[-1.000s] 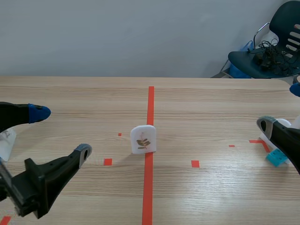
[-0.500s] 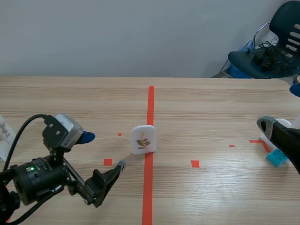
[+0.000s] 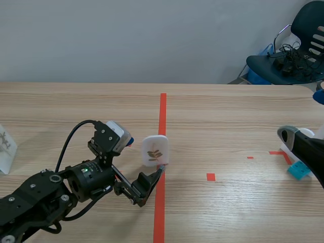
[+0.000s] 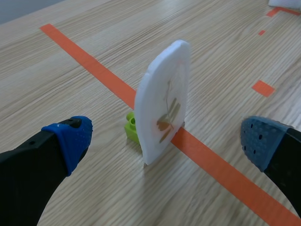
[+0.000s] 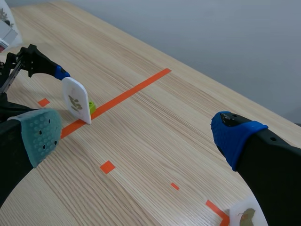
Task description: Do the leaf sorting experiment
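Observation:
A white leaf card [image 3: 154,150] stands upright on the red centre line, held in a small green base [image 4: 132,127]; it shows a brown leaf sprig. In the left wrist view the leaf card [image 4: 163,101] stands just ahead of and between the fingers of my left gripper [image 3: 143,155], which is open and not touching it. My right gripper [image 3: 304,116] is open at the far right table edge, well away from the leaf card [image 5: 76,100]. Part of another leaf card [image 5: 244,217] lies below the right gripper.
Another white card [image 3: 5,147] stands at the table's far left edge. A white card on a light blue base [image 3: 298,169] sits by the right arm. A dark chair [image 3: 291,55] with cables stands behind the table at the right.
My left arm has swung from the left edge toward the centre, bringing its open gripper up to the standing leaf card. The right arm has not moved.

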Motion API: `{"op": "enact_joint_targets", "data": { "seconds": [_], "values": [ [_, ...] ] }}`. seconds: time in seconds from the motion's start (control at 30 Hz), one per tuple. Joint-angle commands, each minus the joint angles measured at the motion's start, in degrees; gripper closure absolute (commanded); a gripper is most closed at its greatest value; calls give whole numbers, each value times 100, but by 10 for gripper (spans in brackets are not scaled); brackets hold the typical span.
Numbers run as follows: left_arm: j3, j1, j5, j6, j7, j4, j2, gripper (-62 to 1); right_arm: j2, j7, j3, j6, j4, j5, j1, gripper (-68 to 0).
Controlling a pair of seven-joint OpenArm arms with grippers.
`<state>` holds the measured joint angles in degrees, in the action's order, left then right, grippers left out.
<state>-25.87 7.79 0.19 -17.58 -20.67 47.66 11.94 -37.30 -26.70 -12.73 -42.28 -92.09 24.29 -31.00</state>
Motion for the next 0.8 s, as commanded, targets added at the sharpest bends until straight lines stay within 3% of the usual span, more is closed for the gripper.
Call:
{"op": "enact_joint_targets", "data": {
  "seconds": [0.0,0.13,0.27,0.43,0.6,0.77],
  "values": [
    [4,59,-76,0,-92,127,-68,-623,-44,-101,-55,-44,-11,81,85,-679],
    [4,63,-101,-9,-94,109,-197,-608,-44,-98,-55,-44,-11,81,85,-679],
    [-2,63,-105,-13,-96,109,-284,-384,-44,-90,-55,-44,-11,81,85,-679],
    [-63,66,-129,-4,-96,109,-398,-234,-33,-57,-55,-44,-11,81,85,-679],
    [-61,66,-131,13,-94,109,-446,-36,-26,-39,-55,-44,-11,81,85,-679],
    [-50,61,-173,-24,-87,140,-428,-36,-28,-13,-55,-44,-11,81,85,-679]
  ]
}}
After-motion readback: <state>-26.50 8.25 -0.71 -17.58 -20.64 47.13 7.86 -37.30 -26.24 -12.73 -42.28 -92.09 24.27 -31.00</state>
